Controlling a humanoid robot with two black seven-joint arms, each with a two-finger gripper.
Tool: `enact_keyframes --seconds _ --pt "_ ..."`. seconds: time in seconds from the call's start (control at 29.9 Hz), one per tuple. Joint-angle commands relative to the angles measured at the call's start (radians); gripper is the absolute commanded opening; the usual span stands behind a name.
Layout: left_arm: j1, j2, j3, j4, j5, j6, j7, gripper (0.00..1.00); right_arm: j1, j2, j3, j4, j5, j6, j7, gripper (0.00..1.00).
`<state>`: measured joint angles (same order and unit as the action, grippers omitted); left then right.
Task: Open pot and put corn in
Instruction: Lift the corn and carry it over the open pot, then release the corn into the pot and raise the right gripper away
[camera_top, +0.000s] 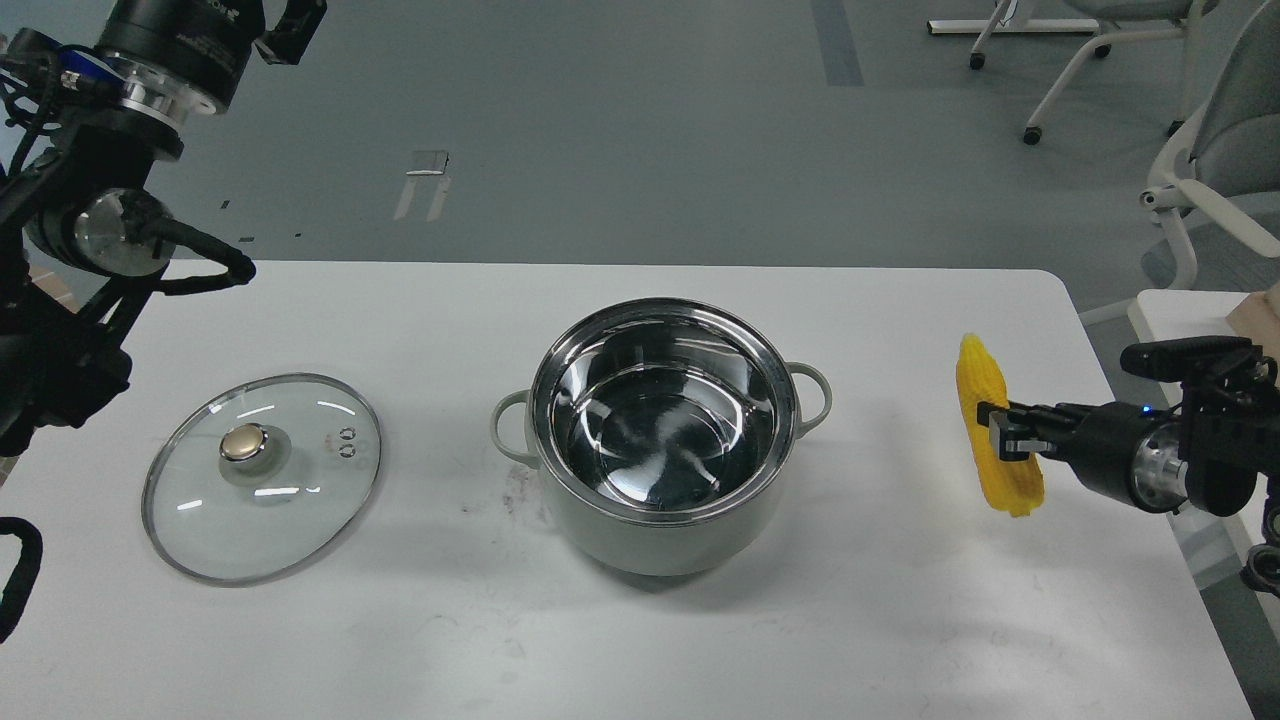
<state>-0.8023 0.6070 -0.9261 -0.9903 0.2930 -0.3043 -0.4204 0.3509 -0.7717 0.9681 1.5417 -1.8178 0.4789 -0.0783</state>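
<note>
The pale grey-green pot (660, 440) stands open in the middle of the white table (900, 620), its shiny steel inside empty. Its glass lid (262, 476) with a gold knob lies flat on the table to the pot's left. My right gripper (1005, 432) comes in from the right and is shut on the yellow corn cob (975, 385). It holds the cob above the table, to the right of the pot, pointed end away from me. My left gripper (288, 28) is raised at the top left, far from the lid, and is cut by the frame edge.
A second white table (1185, 330) stands close on the right, just behind my right arm. Office chairs (1215, 150) stand on the floor at the back right. The table's right edge runs a little to the right of the held corn.
</note>
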Motion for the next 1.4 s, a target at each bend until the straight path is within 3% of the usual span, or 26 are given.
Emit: enact_keyframes --seconds 0.0,0.27,0.54,0.8,0.94,1.04,1.37 --pt "0.000 0.004 0.000 0.001 0.000 -0.006 0.002 0.98 0.029 0.054 0.158 0.020 0.104 0.007 0.018 0.00" --pt "0.000 0.000 -0.002 0.001 0.000 -0.001 -0.001 0.98 0.195 0.345 0.081 0.084 0.160 0.010 0.018 0.00" --pt "-0.003 0.005 -0.003 0.001 -0.002 0.002 -0.001 0.98 0.273 0.462 -0.189 0.044 0.135 0.010 0.011 0.00" --pt "-0.003 0.007 -0.003 0.001 -0.002 0.001 -0.001 0.98 0.287 0.456 -0.279 -0.014 0.088 0.010 0.008 0.23" --pt "-0.003 0.005 -0.002 0.001 0.000 -0.001 0.000 0.98 0.287 0.454 -0.279 -0.011 0.078 0.010 0.009 0.70" --pt "-0.003 0.004 -0.002 0.001 0.000 -0.003 0.000 0.98 0.286 0.460 -0.278 -0.008 0.078 0.010 0.009 0.92" --pt "-0.005 0.007 0.000 0.001 0.000 -0.007 -0.001 0.98 0.289 0.463 -0.275 -0.008 0.078 0.010 0.011 0.97"
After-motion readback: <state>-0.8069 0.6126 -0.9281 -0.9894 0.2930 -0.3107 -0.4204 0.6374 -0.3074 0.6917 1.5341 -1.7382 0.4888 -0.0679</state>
